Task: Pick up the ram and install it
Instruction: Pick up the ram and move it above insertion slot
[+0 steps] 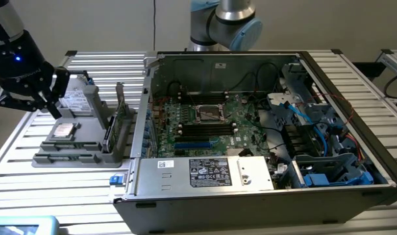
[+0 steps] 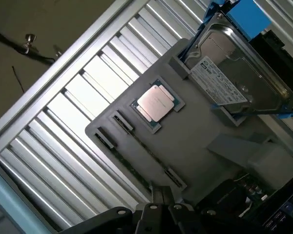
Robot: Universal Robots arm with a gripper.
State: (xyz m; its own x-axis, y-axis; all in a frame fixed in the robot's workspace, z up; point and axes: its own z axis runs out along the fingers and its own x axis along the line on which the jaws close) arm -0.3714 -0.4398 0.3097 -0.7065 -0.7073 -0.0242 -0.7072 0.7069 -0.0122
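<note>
Ram (image 2: 145, 148): likely light, stiff, fragile; slotted edge-up along tray (image 2: 200, 161) edge.
Hold: long top edge, mid-length.
Gripper (image 1: 30, 105): over tray; spread impossible to tell.

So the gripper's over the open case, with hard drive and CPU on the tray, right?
No: the exterior view shows the gripper over the tray, to that view's left of the case. The hard drive and CPU are on the tray.

Ram (image 2: 147, 149): edge-on in tray (image 2: 200, 146) slot; chips, label not discernible. Hard drive (image 1: 77, 98): partly hidden behind gripper (image 1: 28, 105). Arm (image 1: 225, 22): cut off at upper edge. Case label (image 1: 210, 172): text unreadable.
</note>
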